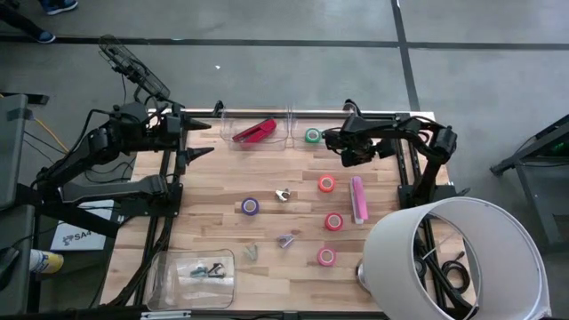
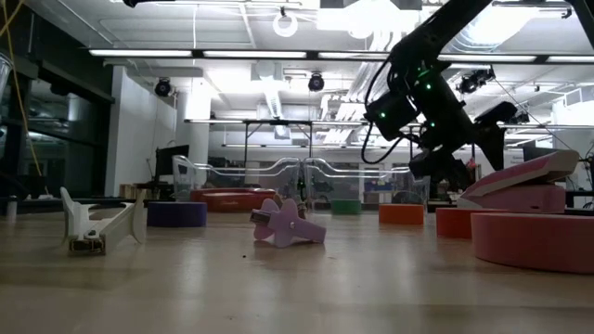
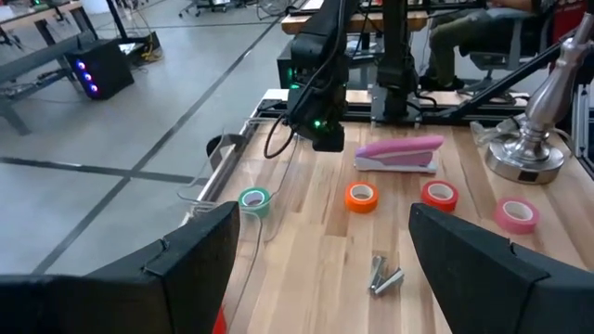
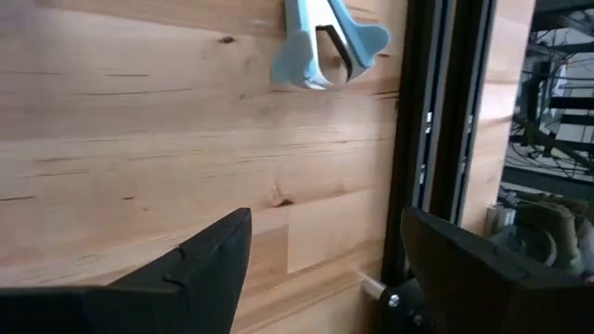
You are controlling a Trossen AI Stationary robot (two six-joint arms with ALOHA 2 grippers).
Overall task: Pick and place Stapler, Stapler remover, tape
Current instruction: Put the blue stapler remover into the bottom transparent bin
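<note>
While my right pincer (image 1: 331,142) hangs spread beside the green tape (image 1: 313,136), it holds nothing. My left pincer (image 1: 206,140) waits spread at the table's (image 1: 267,222) edge.

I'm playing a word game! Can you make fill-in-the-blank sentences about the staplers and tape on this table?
The stapler in the clear bin is ___. The other stapler, lying on the wooden table, is ___. The tape roll nearest the right claw is ___.
Missing words: red, pink, green.
</note>
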